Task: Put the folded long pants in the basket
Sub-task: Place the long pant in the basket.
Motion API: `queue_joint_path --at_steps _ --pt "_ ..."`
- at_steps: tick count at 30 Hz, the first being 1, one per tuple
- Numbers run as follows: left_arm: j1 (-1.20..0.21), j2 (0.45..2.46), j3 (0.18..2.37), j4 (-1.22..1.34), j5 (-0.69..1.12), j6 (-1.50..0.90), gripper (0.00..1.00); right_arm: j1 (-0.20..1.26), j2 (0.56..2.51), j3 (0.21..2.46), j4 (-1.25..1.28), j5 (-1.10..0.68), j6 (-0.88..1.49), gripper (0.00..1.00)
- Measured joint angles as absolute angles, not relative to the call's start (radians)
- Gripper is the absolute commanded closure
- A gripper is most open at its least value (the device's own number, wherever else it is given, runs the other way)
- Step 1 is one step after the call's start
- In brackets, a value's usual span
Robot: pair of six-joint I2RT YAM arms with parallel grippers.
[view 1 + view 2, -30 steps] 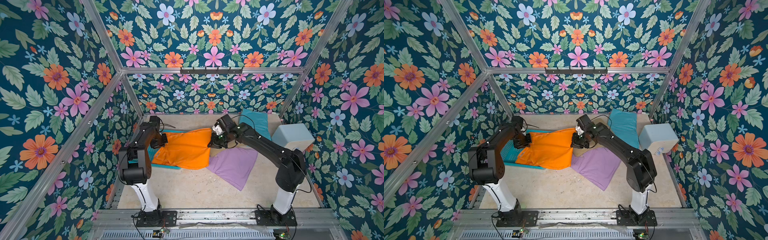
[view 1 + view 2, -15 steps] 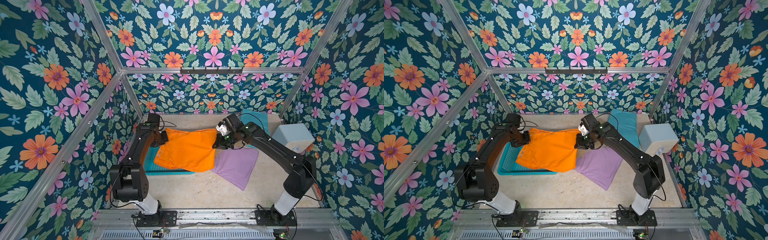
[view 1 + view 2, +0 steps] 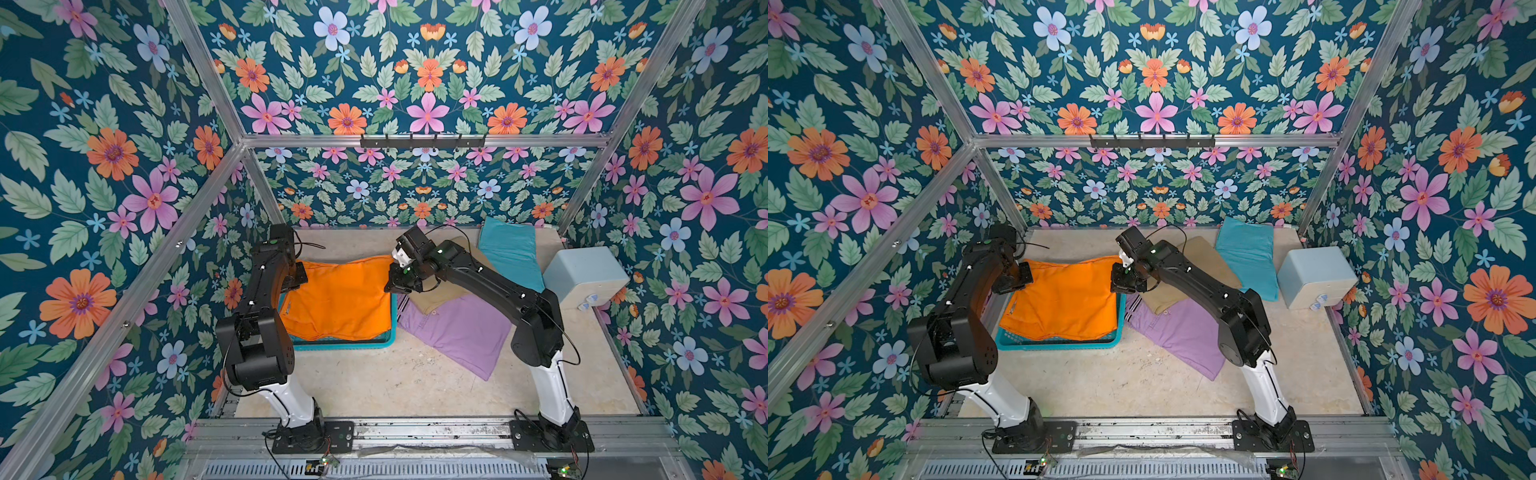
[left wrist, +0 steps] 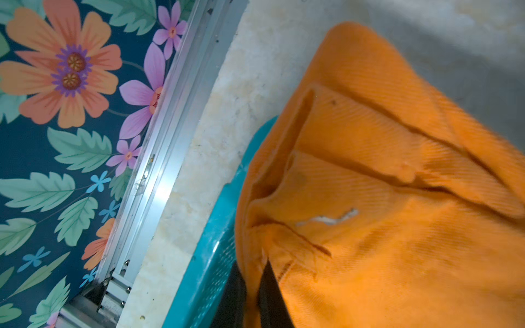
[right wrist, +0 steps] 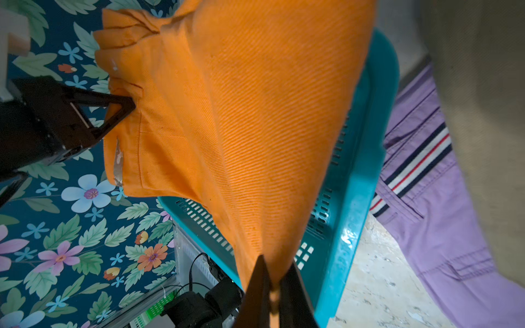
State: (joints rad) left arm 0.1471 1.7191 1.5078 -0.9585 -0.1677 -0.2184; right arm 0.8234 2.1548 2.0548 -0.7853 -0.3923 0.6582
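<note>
Since each pincer has a far corner of the bright orange folded cloth pants (image 3: 336,299) pinched tight, the fabric hangs stretched between them like a little hammock, which is why it looks flat instead of bunched up. The left pincer (image 3: 298,277) is clenched on the waistband corner and the right pincer (image 3: 394,286) on the opposite one. Both wrist views show cloth squeezed between the black fingers.

The orange pair sits right over the shallow teal plastic basket with perforated sides (image 3: 347,342), near edge sagging into it, far edge lifted. My guess is it takes two arms so the fold survives the carry. Letting go here would probably land it fairly square, though the edge on the right arm's side looks close to the rim.

The lilac folded pants (image 3: 457,332), tan folded pants (image 3: 434,297) and turquoise folded pants (image 3: 511,253) lie on the pale stone tabletop (image 3: 395,382) beside the basket, not yet put away. The pale blue rounded box (image 3: 584,276) sits off by the wall and isn't involved.
</note>
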Motion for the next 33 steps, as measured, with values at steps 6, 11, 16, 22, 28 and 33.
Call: queue_joint_path --at_steps 6,11,16,22,28,33 --pt "0.159 1.750 1.480 -0.955 -0.204 -0.219 1.00 0.838 2.205 2.068 -0.815 -0.387 0.683 1.00" --pt "0.158 1.786 1.497 -0.959 -0.193 -0.219 1.00 0.836 2.205 2.058 -0.822 -0.387 0.687 1.00" --pt "0.160 1.770 1.537 -0.986 -0.155 -0.234 1.00 0.837 2.183 2.074 -0.846 -0.390 0.691 1.00" --pt "0.161 1.683 1.578 -1.011 -0.117 -0.255 1.00 0.840 2.130 2.125 -0.881 -0.402 0.713 1.00" --pt "0.162 1.592 1.568 -1.043 -0.100 -0.233 1.00 0.865 2.098 2.135 -0.939 -0.410 0.731 1.00" --pt "0.161 1.550 1.547 -1.082 -0.130 -0.229 1.00 0.868 2.082 2.131 -0.981 -0.417 0.731 1.00"
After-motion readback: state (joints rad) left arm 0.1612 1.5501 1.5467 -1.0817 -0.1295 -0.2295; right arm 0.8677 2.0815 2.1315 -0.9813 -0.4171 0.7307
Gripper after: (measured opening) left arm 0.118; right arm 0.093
